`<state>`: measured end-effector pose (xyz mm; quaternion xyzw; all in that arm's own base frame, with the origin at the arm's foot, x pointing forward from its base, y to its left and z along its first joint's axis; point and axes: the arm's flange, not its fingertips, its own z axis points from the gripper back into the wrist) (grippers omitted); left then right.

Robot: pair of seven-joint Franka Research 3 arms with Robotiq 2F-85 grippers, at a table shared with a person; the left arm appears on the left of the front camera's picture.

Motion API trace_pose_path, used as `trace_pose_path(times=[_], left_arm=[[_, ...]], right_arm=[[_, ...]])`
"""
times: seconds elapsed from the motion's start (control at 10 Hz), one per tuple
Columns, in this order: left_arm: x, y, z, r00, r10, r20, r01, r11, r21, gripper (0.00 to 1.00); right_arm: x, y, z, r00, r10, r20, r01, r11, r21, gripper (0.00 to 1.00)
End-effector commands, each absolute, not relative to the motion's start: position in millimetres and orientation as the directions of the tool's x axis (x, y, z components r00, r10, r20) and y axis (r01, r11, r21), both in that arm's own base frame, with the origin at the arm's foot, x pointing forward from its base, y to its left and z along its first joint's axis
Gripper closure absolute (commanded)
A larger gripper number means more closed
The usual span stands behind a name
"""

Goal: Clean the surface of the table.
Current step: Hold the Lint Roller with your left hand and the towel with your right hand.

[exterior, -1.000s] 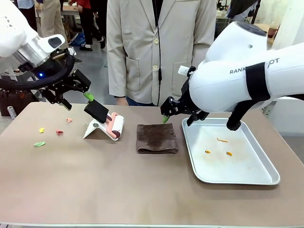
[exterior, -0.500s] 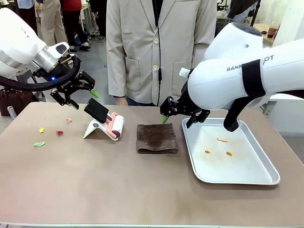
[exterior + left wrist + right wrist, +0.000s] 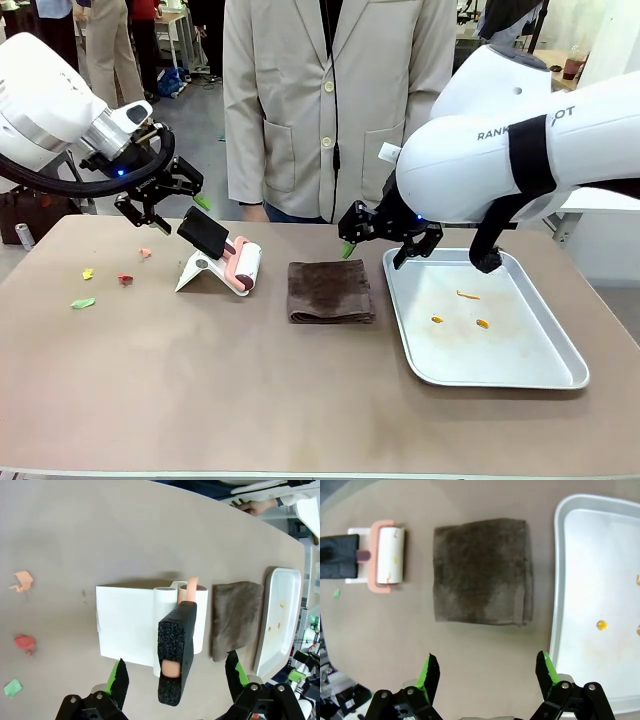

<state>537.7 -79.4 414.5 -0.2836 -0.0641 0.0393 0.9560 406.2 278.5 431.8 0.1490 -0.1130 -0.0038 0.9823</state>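
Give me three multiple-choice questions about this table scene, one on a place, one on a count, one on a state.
1. Where does the brown cloth lie?
A. between the lint roller and the tray
B. inside the tray
C. on the roller
2. How many orange bits lie in the tray?
A. one
B. three
C. six
3. How is the left gripper?
A. shut on the cloth
B. shut on the roller
C. open, holding nothing
Answers: 1 A, roller on one side, tray on the other. 2 B, three bits show on the tray floor. 3 C, it stands wide open, touching nothing.
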Motion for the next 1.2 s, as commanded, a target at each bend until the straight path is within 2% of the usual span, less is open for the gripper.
trace_pose_path(times=[0.0, 0.1, 0.2, 0.7, 0.9, 1.1], left_arm=[[541.7, -72.9, 410.3, 0.991, 0.088, 0.101, -0.015, 0.82, -0.572, 0.0], [543.4, -68.8, 408.3, 0.991, 0.114, 0.067, -0.056, 0.819, -0.571, 0.0], [538.1, -78.1, 411.8, 0.989, 0.106, 0.098, -0.035, 0.836, -0.548, 0.0], [538.4, -77.3, 408.2, 0.991, 0.105, 0.088, -0.039, 0.835, -0.548, 0.0], [542.4, -78.1, 403.9, 0.999, 0.025, 0.031, 0.0, 0.786, -0.618, 0.0], [543.2, -71.6, 398.7, 1.0, 0.018, 0.012, -0.006, 0.77, -0.638, 0.0]], right_arm=[[409.0, 281.9, 435.5, 0.978, -0.052, 0.2, -0.012, 0.951, 0.309, 0.0], [408.4, 278.6, 436.8, 0.98, -0.03, 0.198, -0.027, 0.96, 0.279, 0.0], [406.4, 278.2, 431.5, 0.975, -0.042, 0.219, -0.025, 0.955, 0.294, 0.0], [406.3, 277.2, 430.4, 0.977, -0.041, 0.211, -0.023, 0.957, 0.291, 0.0], [436.4, 289.6, 411.6, 0.984, -0.092, 0.151, 0.046, 0.958, 0.284, 0.0], [451.6, 300.4, 399.0, 0.985, -0.103, 0.136, 0.064, 0.961, 0.269, 0.0]])
